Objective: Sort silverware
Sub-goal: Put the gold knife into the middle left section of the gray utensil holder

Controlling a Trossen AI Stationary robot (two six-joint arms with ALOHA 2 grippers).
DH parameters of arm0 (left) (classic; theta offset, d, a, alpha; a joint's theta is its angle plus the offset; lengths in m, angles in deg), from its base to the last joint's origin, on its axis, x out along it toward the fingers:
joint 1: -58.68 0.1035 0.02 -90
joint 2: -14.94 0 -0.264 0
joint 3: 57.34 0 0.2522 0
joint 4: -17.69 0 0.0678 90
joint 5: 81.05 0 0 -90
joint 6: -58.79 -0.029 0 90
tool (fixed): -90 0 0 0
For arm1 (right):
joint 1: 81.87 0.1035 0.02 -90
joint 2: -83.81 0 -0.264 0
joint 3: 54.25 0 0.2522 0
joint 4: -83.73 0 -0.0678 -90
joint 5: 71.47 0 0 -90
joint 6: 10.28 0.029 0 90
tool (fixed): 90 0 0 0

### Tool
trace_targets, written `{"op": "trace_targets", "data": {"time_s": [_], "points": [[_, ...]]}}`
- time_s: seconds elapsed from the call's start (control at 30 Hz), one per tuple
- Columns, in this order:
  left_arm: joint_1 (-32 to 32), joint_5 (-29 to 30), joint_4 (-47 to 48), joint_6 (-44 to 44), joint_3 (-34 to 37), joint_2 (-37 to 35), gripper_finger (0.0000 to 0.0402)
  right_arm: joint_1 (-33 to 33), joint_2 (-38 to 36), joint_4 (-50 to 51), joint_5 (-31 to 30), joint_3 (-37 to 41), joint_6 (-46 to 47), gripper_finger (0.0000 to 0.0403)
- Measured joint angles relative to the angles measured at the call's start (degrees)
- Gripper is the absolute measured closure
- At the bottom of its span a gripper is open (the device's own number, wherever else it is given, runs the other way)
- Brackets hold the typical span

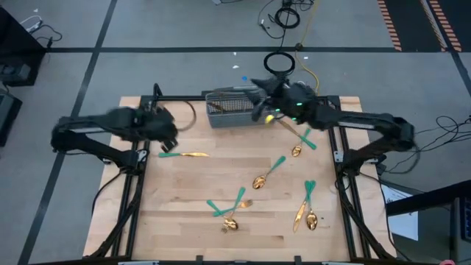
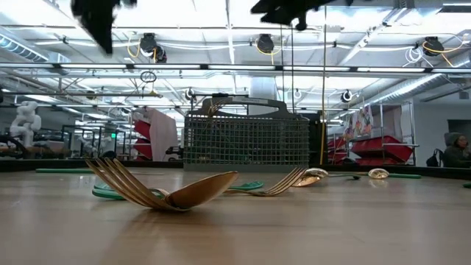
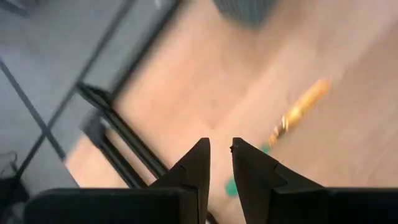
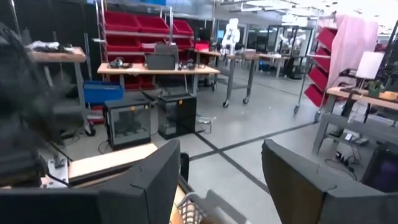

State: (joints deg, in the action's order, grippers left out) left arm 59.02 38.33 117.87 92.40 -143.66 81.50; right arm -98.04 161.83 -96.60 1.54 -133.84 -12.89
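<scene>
Several gold spoons and forks with teal handles lie flat on the wooden table. A knife lies by the left gripper [image 1: 168,138]; other pieces lie right of centre [image 1: 268,173], near the right arm, near the front [image 1: 232,210] and front right [image 1: 305,206]. The left wrist view shows that piece [image 3: 298,109] beyond my left gripper [image 3: 220,149], which hovers above the table with a narrow gap and holds nothing. My right gripper [image 4: 217,158] is half open and empty, above the right end of the grey mesh caddy [image 1: 232,108].
The caddy [image 2: 246,140] stands at the table's far edge, its rim [image 4: 199,205] well below the right fingers. A crossed fork and spoon [image 2: 169,191] lie nearest the low camera. Bare wood lies in the table's left half. Black frame rails run along both sides.
</scene>
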Motion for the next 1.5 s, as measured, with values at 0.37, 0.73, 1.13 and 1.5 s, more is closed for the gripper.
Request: {"op": "trace_targets", "data": {"time_s": [0.37, 0.73, 1.13, 1.5], "points": [[4.8, -11.6, -21.8, -6.1, 24.8, 3.9, 0.0329, 1.0, -10.0, 14.2, 0.1, 0.0, -0.6, 0.019], [14.6, -23.2, -36.0, -15.1, 35.0, 4.0, 0.0329, 2.8, -10.1, 17.8, 0.4, 0.0, -3.1, 0.019], [17.7, -32.3, -39.7, -7.9, 35.8, 10.4, 0.0348, 2.8, -10.1, 19.9, 0.6, 0.0, -4.7, 0.019], [17.4, -32.9, -44.2, -5.5, 33.7, 20.1, 0.0396, 3.6, -11.1, 23.2, 0.7, 0.0, -5.1, 0.019]]}}
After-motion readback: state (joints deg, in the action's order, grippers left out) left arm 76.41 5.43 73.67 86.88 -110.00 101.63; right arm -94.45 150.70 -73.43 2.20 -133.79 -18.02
